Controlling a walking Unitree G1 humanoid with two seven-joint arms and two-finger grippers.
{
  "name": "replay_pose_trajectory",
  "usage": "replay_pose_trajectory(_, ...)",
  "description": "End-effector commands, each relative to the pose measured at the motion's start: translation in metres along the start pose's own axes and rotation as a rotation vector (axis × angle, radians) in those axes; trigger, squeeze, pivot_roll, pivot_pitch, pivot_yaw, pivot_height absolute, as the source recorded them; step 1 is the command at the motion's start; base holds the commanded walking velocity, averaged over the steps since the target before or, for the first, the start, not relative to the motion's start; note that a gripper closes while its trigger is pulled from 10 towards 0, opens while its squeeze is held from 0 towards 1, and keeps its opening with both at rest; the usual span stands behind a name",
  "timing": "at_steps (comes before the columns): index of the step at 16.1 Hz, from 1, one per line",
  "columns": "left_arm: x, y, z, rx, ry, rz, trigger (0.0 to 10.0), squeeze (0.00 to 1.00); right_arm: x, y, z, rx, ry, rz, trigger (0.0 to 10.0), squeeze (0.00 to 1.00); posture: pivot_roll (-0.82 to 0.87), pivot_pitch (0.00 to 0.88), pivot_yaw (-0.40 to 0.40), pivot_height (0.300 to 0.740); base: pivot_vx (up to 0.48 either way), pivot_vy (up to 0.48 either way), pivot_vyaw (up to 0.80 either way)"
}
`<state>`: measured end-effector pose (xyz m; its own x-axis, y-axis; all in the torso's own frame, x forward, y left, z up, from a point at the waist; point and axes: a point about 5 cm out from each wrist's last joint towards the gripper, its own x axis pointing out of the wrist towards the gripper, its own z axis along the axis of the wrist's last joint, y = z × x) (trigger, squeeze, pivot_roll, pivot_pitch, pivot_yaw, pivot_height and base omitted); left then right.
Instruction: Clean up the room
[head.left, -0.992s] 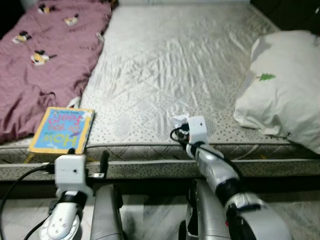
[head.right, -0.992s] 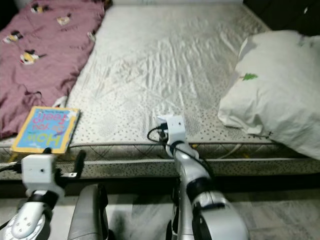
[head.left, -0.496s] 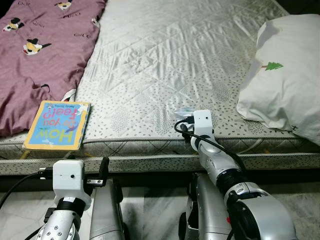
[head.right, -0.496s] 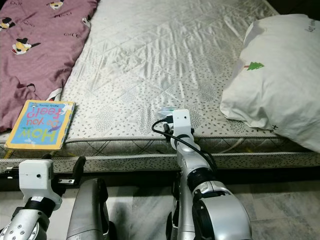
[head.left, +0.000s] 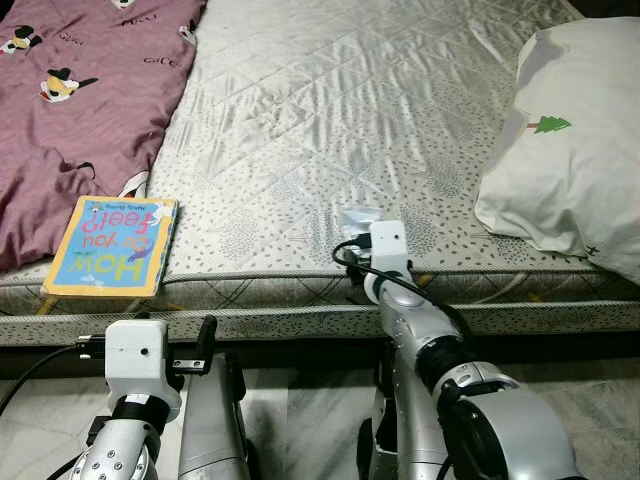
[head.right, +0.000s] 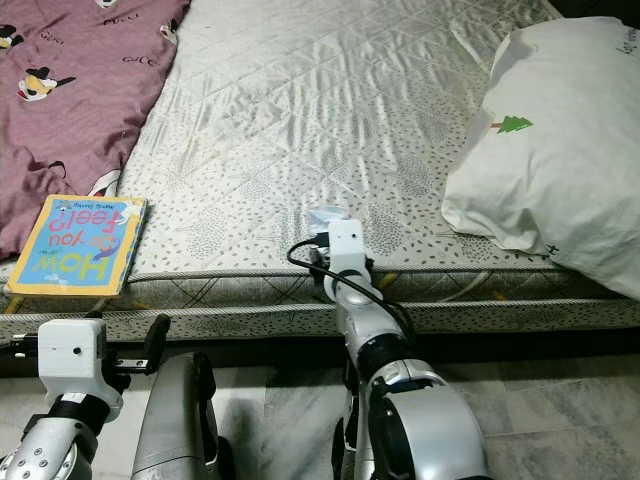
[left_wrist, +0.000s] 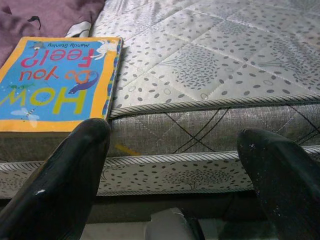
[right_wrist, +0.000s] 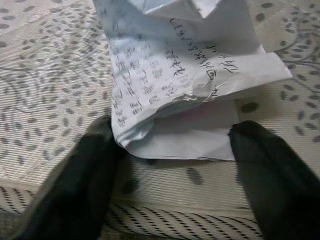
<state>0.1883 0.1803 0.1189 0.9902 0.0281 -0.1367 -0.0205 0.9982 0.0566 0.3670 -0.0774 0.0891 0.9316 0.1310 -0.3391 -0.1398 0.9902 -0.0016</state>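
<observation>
Lying at the far left of the quilted grey patterned mattress (head.left: 330, 120), a maroon blanket with cartoon prints (head.left: 70, 100) covers that side. Just beside its lower fold, a blue and yellow picture book (head.left: 110, 246) rests flat at the mattress's front edge. Below the book, the left gripper (left_wrist: 175, 185) hangs level with the mattress side, its black fingers (left_wrist: 60, 180) spread wide with nothing between them. Near the middle of the front edge, a crumpled white paper with handwritten text (right_wrist: 185, 70) lies on the mattress. The right gripper (right_wrist: 175, 160) reaches over the edge to it, fingers parted, one on each side of the paper's near end; contact cannot be confirmed. At the far right, a white pillow with a small green tree print (head.left: 570, 140) rests on the mattress.
</observation>
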Motion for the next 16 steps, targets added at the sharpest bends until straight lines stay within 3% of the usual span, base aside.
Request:
replay_pose_trajectory(1,-0.003,0.004,0.002,0.004,0.001,0.015,10.0,0.0,-0.001,0.004,-0.009,0.016,0.041,0.013,0.0,0.0,0.22,0.242,0.019,0.499,0.0,0.0,0.0)
replay_pose_trajectory(6,-0.002,0.004,0.002,-0.002,0.005,0.019,10.0,0.0,0.0,0.001,-0.008,0.064,0.047,0.005,0.0,0.0,0.22,0.24,0.018,0.499,0.0,0.0,0.0)
replay_pose_trajectory(8,-0.001,0.004,0.002,-0.002,0.005,0.02,10.0,0.0,0.0,-0.001,-0.001,0.013,-0.002,-0.008,0.0,0.0,0.23,0.237,0.018,0.499,0.0,0.0,0.0)
replay_pose_trajectory(16,0.003,0.004,0.003,-0.003,-0.004,0.02,10.0,0.0,0.0,-0.007,-0.001,0.05,-0.012,-0.03,0.0,0.0,0.22,0.222,0.017,0.499,0.0,0.0,0.0)
